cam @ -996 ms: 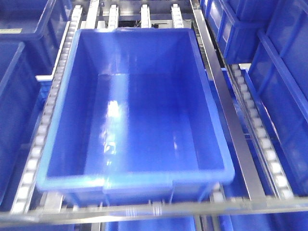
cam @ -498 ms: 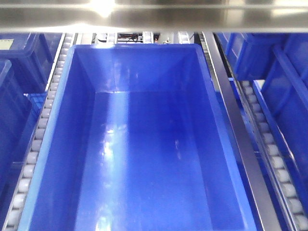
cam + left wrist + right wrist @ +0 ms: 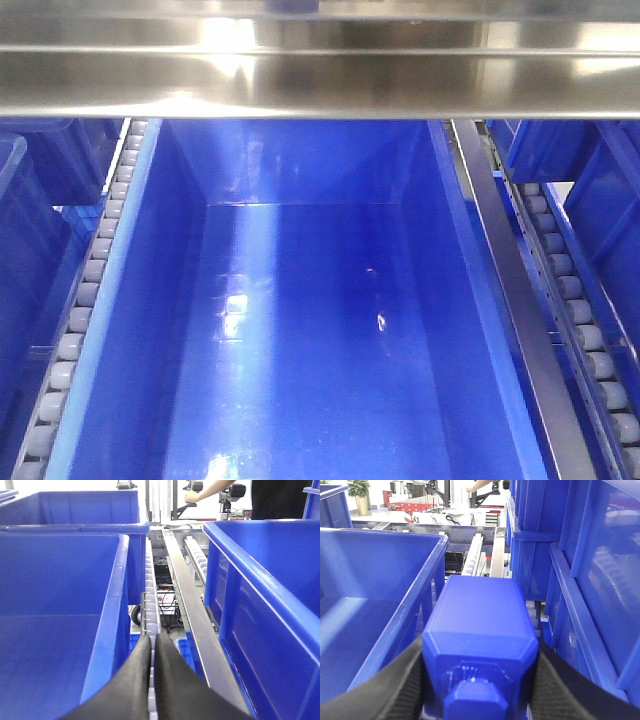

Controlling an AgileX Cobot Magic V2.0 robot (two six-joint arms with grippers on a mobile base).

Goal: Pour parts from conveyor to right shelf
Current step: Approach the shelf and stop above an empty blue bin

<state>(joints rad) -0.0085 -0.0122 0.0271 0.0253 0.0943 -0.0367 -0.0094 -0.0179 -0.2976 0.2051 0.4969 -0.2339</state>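
Jaws of the right gripper (image 3: 480, 652) pinch the blue block (image 3: 480, 612); those of the left gripper (image 3: 152, 641) press together, empty. Best to carry the block over the bin (image 3: 422, 587) left of the jaws before letting go.

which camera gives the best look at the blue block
The right wrist view: the blue block sits large mid-frame, clamped in the right pincer. The front and left wrist views show none of it.

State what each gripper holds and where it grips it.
Right gripper clamps the blue block by its two opposite side faces. Left gripper is shut, holding nothing.
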